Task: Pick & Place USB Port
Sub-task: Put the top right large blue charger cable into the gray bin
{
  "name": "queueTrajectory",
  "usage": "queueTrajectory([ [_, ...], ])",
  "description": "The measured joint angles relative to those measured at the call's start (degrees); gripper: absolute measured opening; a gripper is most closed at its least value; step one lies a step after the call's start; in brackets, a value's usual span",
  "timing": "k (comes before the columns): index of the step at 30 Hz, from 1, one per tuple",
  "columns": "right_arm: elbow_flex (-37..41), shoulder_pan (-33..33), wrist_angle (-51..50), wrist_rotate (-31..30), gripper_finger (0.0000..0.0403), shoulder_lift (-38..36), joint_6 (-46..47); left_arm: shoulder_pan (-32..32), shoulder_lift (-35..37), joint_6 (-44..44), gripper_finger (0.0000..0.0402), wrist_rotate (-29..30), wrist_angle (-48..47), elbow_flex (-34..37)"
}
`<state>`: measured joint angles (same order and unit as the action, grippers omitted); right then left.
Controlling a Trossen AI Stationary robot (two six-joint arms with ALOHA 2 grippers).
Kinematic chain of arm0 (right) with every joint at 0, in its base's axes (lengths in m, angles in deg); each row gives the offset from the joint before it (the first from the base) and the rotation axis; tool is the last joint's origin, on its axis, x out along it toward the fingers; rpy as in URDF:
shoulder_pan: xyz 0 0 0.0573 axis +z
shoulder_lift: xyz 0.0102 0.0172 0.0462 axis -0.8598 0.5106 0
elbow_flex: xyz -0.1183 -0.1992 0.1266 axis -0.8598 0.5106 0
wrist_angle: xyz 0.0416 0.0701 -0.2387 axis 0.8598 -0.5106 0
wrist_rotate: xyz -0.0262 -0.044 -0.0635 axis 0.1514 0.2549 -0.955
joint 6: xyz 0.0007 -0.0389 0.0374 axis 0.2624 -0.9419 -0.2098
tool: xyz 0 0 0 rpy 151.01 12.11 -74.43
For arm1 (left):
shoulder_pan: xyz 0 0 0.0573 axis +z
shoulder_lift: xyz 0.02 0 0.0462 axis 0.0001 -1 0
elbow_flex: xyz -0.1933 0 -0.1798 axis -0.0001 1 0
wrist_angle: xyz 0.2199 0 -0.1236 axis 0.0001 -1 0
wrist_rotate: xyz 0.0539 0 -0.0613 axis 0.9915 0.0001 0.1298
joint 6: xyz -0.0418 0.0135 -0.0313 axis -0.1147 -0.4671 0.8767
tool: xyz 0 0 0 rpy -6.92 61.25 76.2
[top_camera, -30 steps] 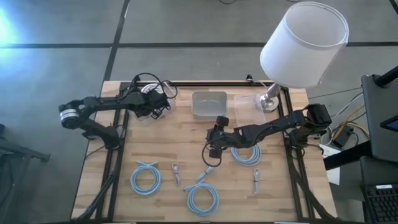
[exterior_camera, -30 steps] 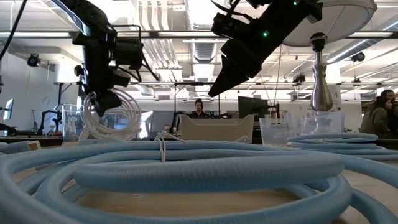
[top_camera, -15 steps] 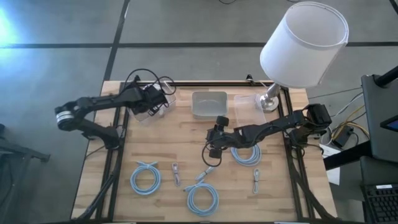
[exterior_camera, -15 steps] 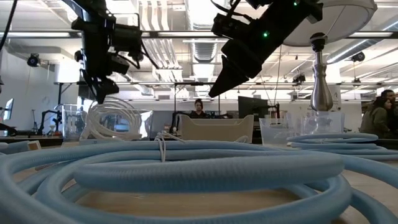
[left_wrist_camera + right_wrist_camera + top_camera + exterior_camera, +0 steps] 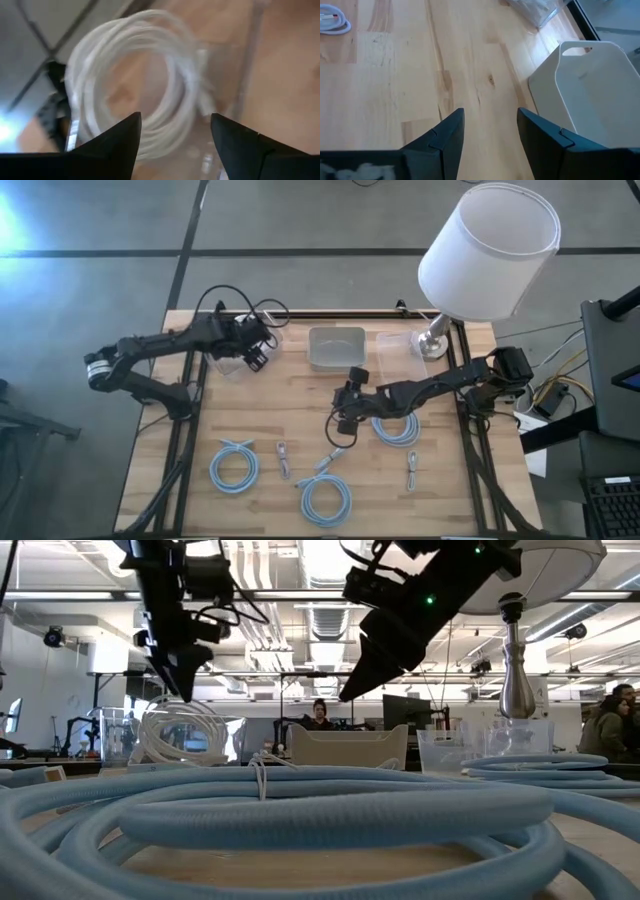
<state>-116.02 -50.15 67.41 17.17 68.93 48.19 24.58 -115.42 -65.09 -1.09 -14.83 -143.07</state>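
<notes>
A white coiled USB cable lies in a clear tub at the table's far left, seen also in the low view as white coiled cable. My left gripper hangs open above it, pointing steeply down, touching nothing; the high view shows the left gripper at the tub's right side. My right gripper hovers open over bare wood at mid table, with nothing between its fingers.
A grey bin and a clear container stand at the far edge, beside a lamp. Light blue cable coils lie near the front and under the right arm. Small loose cables lie between them.
My left gripper has opened, let go of the white cable coil and risen, tipping its fingers less steeply downward. The coil, which hung from the fingers a second ago, has dropped into the clear tub and lies there.
</notes>
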Motion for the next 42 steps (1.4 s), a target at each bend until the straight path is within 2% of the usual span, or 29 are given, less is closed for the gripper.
queueTrajectory([
  [4,0.1,0.0,0.0,1.0,0.0176,0.0,0.2,-2.3,0.0,-1.5,0.0243,-2.4,3.9,0.0],
  [12,0.1,0.0,0.0,10.1,0.0175,0.0,0.0,-8.0,0.0,-5.6,0.0243,-8.6,13.4,0.1],
  [16,0.1,0.0,0.0,10.5,0.0171,0.0,0.1,-10.9,0.0,-6.1,0.0243,-11.1,17.6,0.1],
  [20,0.2,0.0,0.0,12.0,0.0172,0.0,0.1,-13.9,0.0,-6.9,0.0243,-12.0,21.3,0.1],
  [29,0.3,0.0,0.0,23.7,0.0167,0.0,0.0,-19.6,0.0,-7.1,0.0243,-12.4,29.2,3.0],
  [35,0.8,0.1,0.0,25.5,0.0157,0.0,0.0,-22.2,0.0,-6.9,0.0243,-12.8,34.4,6.7],
  [39,1.5,0.4,0.1,30.0,0.0151,0.0,-0.3,-23.1,0.0,-7.0,0.0243,-14.1,36.3,8.4],
  [42,2.0,0.8,0.2,30.8,0.0150,0.0,-0.6,-23.2,0.0,-6.9,0.0243,-14.2,36.5,8.7],
])
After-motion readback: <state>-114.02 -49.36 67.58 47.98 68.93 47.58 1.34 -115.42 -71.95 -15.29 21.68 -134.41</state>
